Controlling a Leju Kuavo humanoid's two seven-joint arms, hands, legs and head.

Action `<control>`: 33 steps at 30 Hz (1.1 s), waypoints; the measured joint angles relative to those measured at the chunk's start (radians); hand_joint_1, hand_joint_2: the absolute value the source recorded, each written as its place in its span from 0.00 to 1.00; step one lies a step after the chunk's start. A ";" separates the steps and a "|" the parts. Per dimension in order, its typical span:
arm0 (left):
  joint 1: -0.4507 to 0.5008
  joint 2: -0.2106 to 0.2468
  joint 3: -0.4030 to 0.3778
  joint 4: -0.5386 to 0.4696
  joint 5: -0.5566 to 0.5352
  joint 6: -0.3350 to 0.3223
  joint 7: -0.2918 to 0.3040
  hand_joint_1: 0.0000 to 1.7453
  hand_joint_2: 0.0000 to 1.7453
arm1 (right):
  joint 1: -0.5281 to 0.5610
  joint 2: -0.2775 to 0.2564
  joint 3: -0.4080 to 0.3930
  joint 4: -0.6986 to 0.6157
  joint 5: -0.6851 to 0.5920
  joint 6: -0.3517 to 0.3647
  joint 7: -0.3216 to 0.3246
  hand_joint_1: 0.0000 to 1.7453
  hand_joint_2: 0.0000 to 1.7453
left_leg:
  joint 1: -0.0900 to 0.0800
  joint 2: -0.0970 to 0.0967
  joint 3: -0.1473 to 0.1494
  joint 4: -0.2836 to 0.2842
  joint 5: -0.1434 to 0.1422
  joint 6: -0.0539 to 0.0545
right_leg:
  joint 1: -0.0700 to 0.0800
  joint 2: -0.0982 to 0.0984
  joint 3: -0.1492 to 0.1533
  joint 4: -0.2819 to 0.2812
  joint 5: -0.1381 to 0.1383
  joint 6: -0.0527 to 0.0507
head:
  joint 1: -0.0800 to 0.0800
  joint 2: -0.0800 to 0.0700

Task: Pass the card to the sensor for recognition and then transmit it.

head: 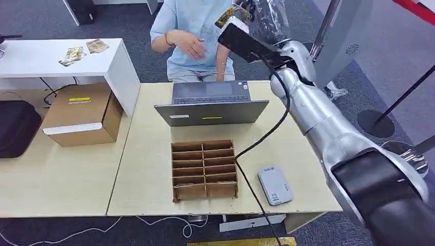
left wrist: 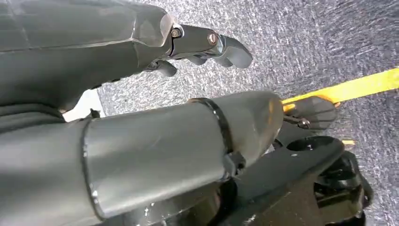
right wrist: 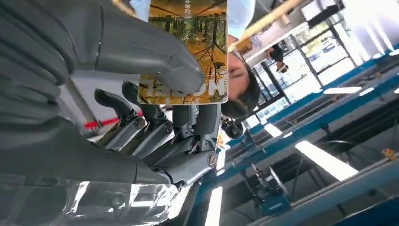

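Above the laptop (head: 212, 105) — card (right wrist: 188, 52), top cropped; right hand (right wrist: 155, 94)

Right arm (head: 328, 128) raised forward, right hand (right wrist: 155, 94) pinching card (right wrist: 188, 52); left hand (left wrist: 141, 52) hanging, empty.

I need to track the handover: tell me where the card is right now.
The card is pinched in the right robot hand, raised high beyond the laptop, close in front of the seated person in the head view.
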 joint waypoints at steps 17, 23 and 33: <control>-0.002 0.003 -0.005 0.000 0.003 -0.009 0.007 0.00 0.00 | -0.064 0.066 0.268 0.151 0.635 -0.132 0.174 1.00 1.00 | 0.000 0.000 0.000 0.000 0.000 0.000 | 0.000 0.000 0.000 0.000 0.000 0.000 | 0.000 0.000; 0.000 0.004 -0.005 0.000 0.011 -0.007 0.006 0.00 0.00 | -0.068 0.081 0.315 0.182 0.659 -0.131 0.192 1.00 1.00 | 0.000 0.000 0.000 0.000 0.000 0.000 | 0.000 0.000 0.000 0.000 0.000 0.000 | 0.000 0.000; 0.000 0.006 -0.005 0.000 0.022 0.001 0.006 0.00 0.00 | -0.068 0.111 0.288 0.203 0.577 -0.128 0.141 1.00 1.00 | 0.000 0.000 0.000 0.000 0.000 0.000 | 0.000 0.000 0.000 0.000 0.000 0.000 | 0.000 0.000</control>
